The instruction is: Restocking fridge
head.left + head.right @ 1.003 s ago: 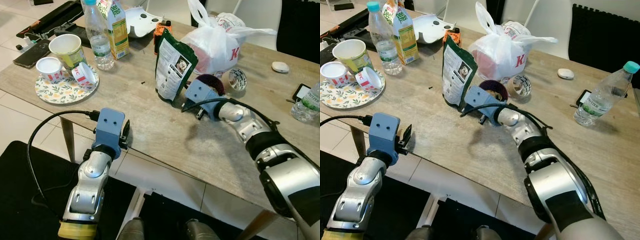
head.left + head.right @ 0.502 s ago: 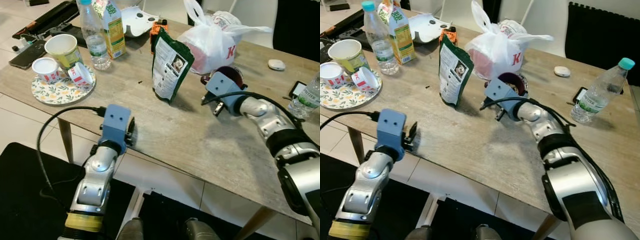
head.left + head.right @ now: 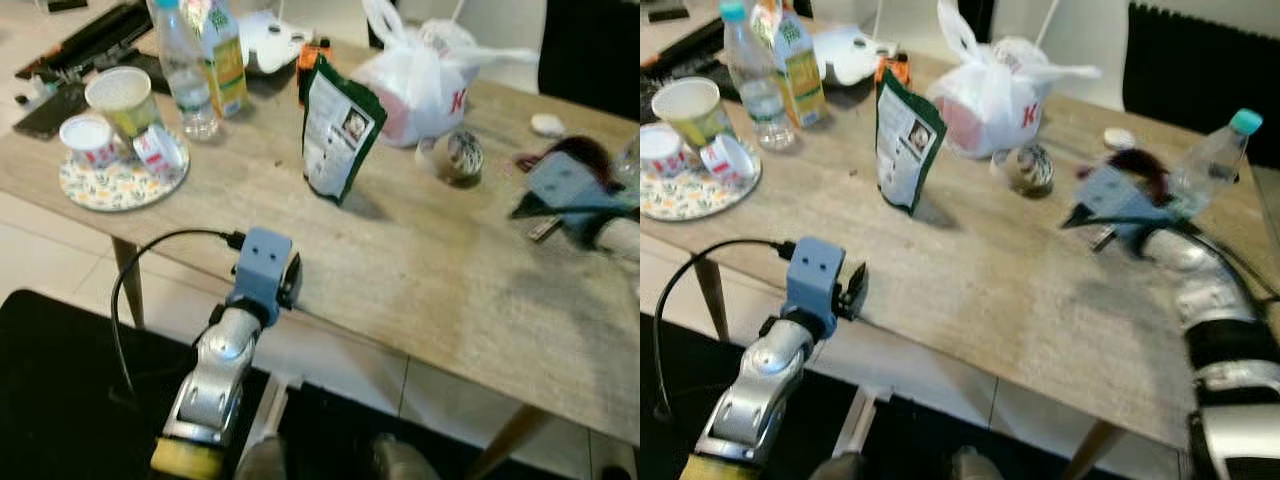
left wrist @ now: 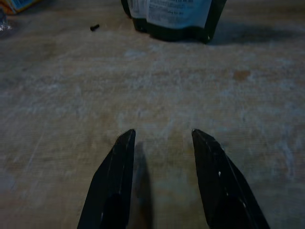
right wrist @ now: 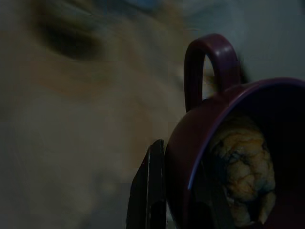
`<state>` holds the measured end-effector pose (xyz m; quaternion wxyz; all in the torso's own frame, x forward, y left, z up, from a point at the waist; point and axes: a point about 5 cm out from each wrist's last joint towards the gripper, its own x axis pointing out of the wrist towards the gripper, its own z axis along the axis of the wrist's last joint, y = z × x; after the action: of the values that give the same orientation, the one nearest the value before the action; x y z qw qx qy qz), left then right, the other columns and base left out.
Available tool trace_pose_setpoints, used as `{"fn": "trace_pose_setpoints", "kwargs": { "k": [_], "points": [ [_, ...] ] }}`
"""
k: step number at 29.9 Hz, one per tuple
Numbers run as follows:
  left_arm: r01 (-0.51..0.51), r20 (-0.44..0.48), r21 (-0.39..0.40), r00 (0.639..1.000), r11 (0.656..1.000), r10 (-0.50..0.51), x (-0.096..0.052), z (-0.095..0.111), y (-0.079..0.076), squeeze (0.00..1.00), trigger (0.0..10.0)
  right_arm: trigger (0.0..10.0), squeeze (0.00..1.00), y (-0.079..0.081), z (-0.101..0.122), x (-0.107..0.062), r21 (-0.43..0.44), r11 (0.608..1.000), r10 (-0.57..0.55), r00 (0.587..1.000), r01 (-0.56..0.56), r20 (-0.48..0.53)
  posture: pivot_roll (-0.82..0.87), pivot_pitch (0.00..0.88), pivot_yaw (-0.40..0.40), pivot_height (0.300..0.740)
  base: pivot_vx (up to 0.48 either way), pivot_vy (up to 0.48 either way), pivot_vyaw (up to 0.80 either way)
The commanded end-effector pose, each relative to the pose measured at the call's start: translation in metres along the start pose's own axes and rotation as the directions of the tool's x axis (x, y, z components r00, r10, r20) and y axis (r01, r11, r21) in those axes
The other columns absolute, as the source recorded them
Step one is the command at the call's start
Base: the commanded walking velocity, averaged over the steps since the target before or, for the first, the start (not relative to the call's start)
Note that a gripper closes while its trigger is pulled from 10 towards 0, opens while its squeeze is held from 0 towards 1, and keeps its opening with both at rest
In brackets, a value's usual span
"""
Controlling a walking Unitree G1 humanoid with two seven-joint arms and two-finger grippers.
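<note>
A dark purple mug (image 5: 228, 143) with a pale lump of food inside is held above the right part of the wooden table (image 3: 420, 270). My right gripper (image 3: 1135, 180) is shut on its rim, with one black finger (image 5: 151, 191) outside the wall next to the handle. In the eye views the mug (image 3: 575, 155) is blurred, close to a clear water bottle (image 3: 1210, 160). My left gripper (image 4: 162, 136) is open and empty, low over the table's front edge (image 3: 292, 280), facing a green pouch (image 3: 335, 130) that stands upright mid-table.
Behind the pouch are a white plastic bag (image 3: 430, 80) and a tape roll (image 3: 462, 155). At the far left are a flowered plate (image 3: 120, 185) with paper cups, a water bottle (image 3: 185, 70) and a juice carton (image 3: 225, 55). Bare tabletop lies between the grippers.
My right gripper has carried the purple mug from beside the green pouch far to the right, uncovering the tape roll. My left gripper has edged rightward along the table's front edge.
</note>
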<state>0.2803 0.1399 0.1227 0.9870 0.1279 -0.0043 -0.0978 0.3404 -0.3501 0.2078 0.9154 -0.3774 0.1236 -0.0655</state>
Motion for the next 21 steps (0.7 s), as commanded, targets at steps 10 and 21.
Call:
{"fn": "trace_pose_setpoints", "kwargs": {
  "k": [10, 21],
  "points": [
    [-0.535, -0.076, 0.278, 0.816, 0.798, 0.573, -0.077, -0.045, 0.084, 0.00, 10.0, 10.0, 0.00, -0.034, -0.132, -0.065, -0.069, 0.952, -0.297, 0.845, 0.299, -0.445, 0.01, 0.138, -0.093, 0.740, 0.000, 0.000, 0.00],
    [-0.636, -0.232, 0.494, 0.560, 0.592, 0.795, -0.148, -0.097, 0.137, 0.00, 10.0, 10.0, 0.00, 0.000, -0.221, -0.137, -0.184, 0.935, -0.342, 0.638, 0.302, -0.690, 0.01, 0.163, -0.083, 0.740, 0.000, 0.000, 0.00]
  ]
}}
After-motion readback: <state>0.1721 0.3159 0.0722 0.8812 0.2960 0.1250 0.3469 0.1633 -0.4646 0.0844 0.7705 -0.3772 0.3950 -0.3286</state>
